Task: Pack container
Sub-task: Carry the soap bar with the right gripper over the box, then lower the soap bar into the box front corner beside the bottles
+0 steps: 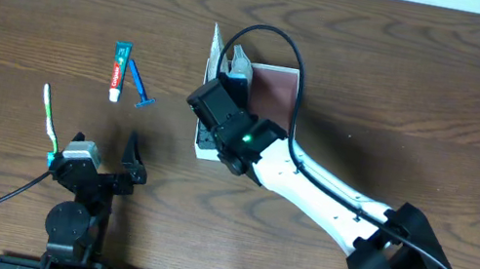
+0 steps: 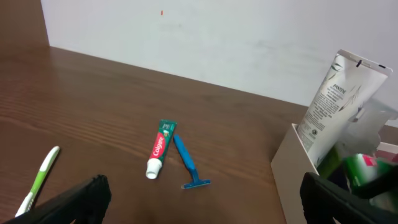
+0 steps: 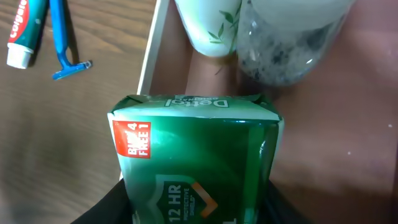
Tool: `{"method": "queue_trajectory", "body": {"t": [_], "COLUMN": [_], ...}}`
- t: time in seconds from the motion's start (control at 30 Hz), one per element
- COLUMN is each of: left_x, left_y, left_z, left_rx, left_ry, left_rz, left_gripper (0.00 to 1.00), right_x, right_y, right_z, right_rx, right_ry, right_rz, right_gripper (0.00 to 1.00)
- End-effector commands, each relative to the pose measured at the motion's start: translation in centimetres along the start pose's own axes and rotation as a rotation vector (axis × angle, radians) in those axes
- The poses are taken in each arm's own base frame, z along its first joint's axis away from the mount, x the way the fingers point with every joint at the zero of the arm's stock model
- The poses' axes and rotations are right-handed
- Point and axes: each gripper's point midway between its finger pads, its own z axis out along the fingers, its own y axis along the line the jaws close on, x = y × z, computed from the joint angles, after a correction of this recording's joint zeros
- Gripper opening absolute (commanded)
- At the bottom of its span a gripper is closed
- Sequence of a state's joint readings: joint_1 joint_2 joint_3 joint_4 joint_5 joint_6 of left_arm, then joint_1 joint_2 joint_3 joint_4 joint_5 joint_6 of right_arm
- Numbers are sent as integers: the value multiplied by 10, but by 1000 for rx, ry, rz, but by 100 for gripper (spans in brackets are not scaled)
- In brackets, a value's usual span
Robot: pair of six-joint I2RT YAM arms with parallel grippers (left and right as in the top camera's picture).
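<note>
The container [image 1: 278, 89], a white-walled box with a reddish-brown inside, lies at the centre, a little to the back. My right gripper [image 1: 232, 86] hangs over its left part, shut on a green Dettol soap pack [image 3: 196, 155] that is tilted over the container's left wall [image 3: 152, 56]. My right gripper [image 3: 199, 208] pinches the pack from both sides. Inside the container lean a white tube [image 3: 208, 25] and a clear bottle [image 3: 286, 43]. My left gripper [image 1: 110, 169] rests open and empty near the front left; in the left wrist view it [image 2: 205, 202] faces the toiletries.
A toothpaste tube [image 1: 117, 70] and a blue razor [image 1: 141, 85] lie side by side left of the container. A green-and-white toothbrush [image 1: 48, 121] lies further left, beside my left arm. The white tube [image 2: 339, 102] rises above the container wall [image 2: 295, 168].
</note>
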State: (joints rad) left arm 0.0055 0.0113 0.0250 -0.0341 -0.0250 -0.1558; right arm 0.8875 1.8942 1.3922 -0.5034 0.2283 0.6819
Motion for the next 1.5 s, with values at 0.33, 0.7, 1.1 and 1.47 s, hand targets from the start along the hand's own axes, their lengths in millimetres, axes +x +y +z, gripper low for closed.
{"method": "queue_trajectory", "body": {"t": [0.33,0.7,1.1,1.47], "left_x": [18,18,18,18], "left_y": [6,6,6,6], "left_z": [1,1,1,1], "left_rx": [-22,-22,-22,-22], "left_ry": [54,54,54,54], "left_rz": [17,17,17,17], "left_gripper": [98,98,98,98], "right_x": [0,2,1,1], "right_y": [-5,-4,-3,-3], "right_z": [17,24,24,24], "right_rx": [48,46,44,44], "right_ry": [-25,-24,-27,-27], "right_rz": [51,51,48,45], "right_gripper": [25,31,45,52]}}
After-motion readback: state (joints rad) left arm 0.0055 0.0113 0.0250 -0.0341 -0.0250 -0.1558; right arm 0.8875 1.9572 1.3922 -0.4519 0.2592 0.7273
